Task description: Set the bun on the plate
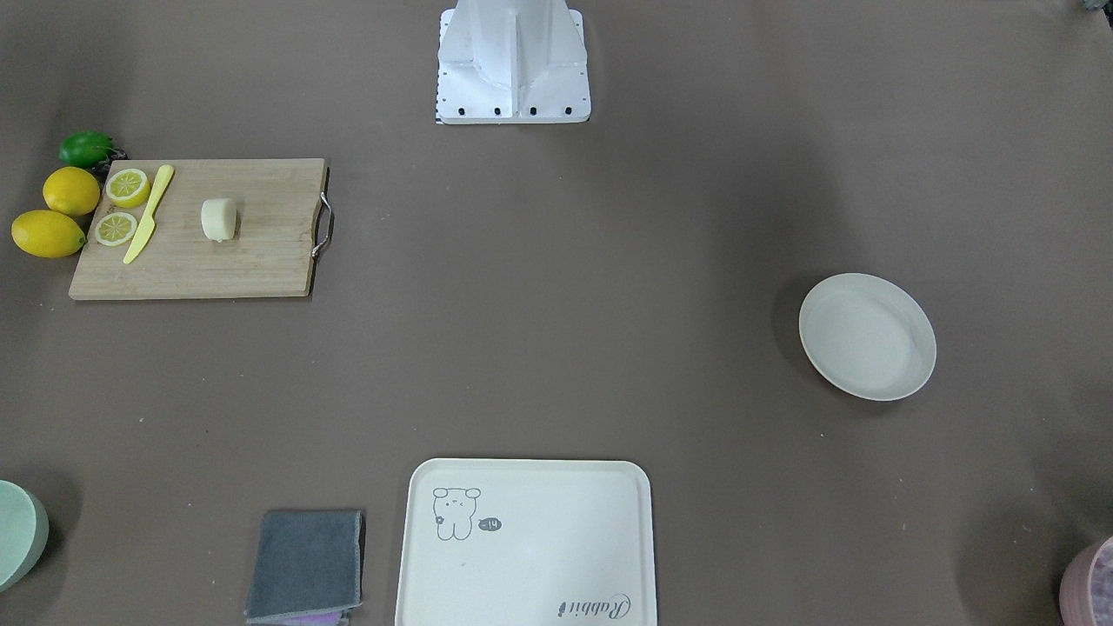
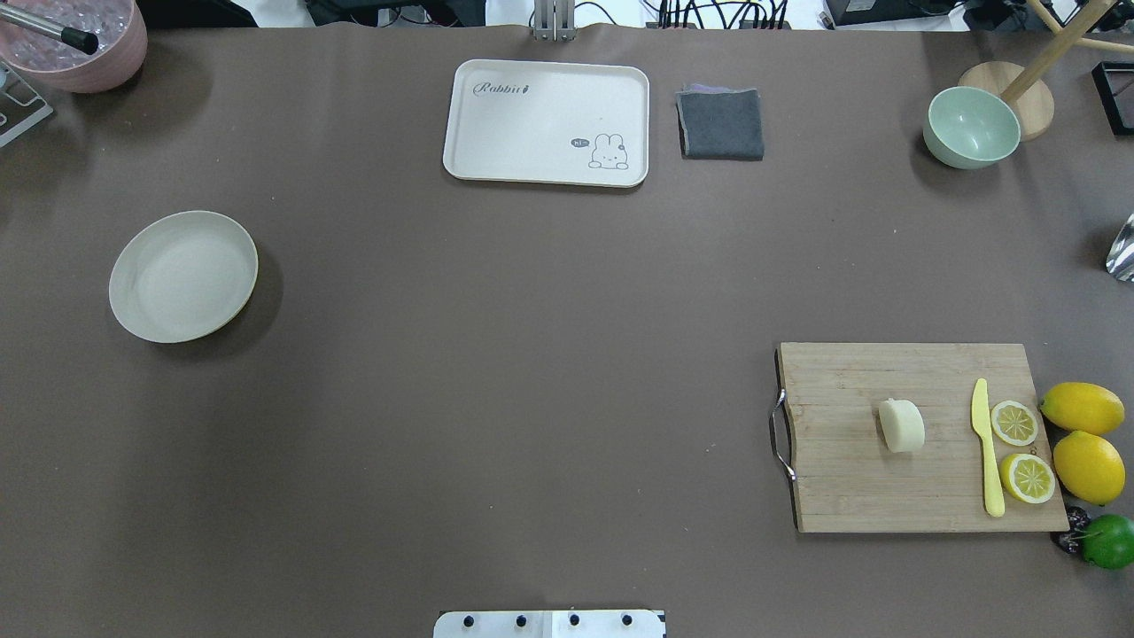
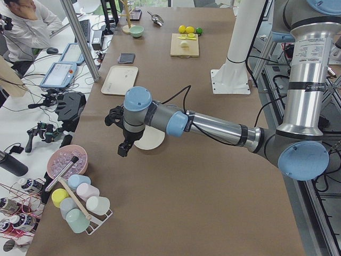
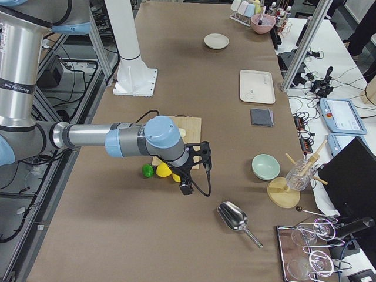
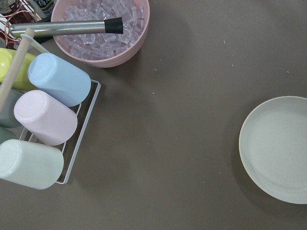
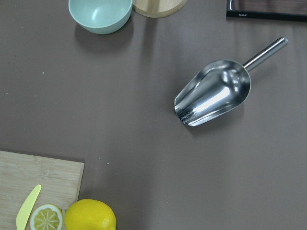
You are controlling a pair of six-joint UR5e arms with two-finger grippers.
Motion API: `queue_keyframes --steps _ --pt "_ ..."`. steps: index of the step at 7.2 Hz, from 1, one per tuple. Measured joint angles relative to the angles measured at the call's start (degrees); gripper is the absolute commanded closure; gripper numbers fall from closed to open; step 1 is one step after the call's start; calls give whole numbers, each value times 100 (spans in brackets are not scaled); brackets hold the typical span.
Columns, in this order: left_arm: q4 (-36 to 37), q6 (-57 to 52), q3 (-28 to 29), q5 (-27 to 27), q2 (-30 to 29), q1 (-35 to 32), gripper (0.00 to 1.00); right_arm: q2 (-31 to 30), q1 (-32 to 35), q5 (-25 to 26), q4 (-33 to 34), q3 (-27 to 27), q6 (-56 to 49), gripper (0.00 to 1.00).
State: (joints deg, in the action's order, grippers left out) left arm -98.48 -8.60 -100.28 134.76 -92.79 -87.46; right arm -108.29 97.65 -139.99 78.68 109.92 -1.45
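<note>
The pale bun (image 2: 902, 425) lies on its own in the middle of a wooden cutting board (image 2: 850, 487), at the robot's right; it also shows as the bun (image 1: 218, 219). The off-white plate (image 2: 183, 276) sits empty at the robot's left, seen too as the plate (image 5: 283, 148). My left gripper (image 3: 123, 150) hangs above the table just past the plate toward the table's end. My right gripper (image 4: 185, 187) hovers beyond the board, over the lemons. Both grippers show only in the side views, and both are open.
On the board lie a yellow knife (image 2: 985, 447) and two lemon halves (image 2: 1014, 423); whole lemons (image 2: 1088, 465) and a lime (image 2: 1109, 540) sit beside it. Tray (image 2: 547, 121), grey cloth (image 2: 721, 123), green bowl (image 2: 971, 127), metal scoop (image 6: 213, 92), ice bowl (image 5: 100, 26), cup rack (image 5: 45, 120).
</note>
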Motion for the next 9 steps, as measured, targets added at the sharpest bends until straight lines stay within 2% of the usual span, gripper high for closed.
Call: queue_keyframes --steps 2,5,7,9 --pt "-301 831 241 13 -28 577 2 163 -868 300 -185 -42 1025 0" --pt "-2276 2467 1311 5 -101 1585 3 258 -2108 1021 -903 -68 2675 0" --pt "-3199 3293 1863 -33 -232 2145 3 313 -2832 1384 -1356 -72 3631 0" --pt "-3436 3484 2175 -51 -372 2398 17 446 -3303 1634 -1511 -76 4122 0"
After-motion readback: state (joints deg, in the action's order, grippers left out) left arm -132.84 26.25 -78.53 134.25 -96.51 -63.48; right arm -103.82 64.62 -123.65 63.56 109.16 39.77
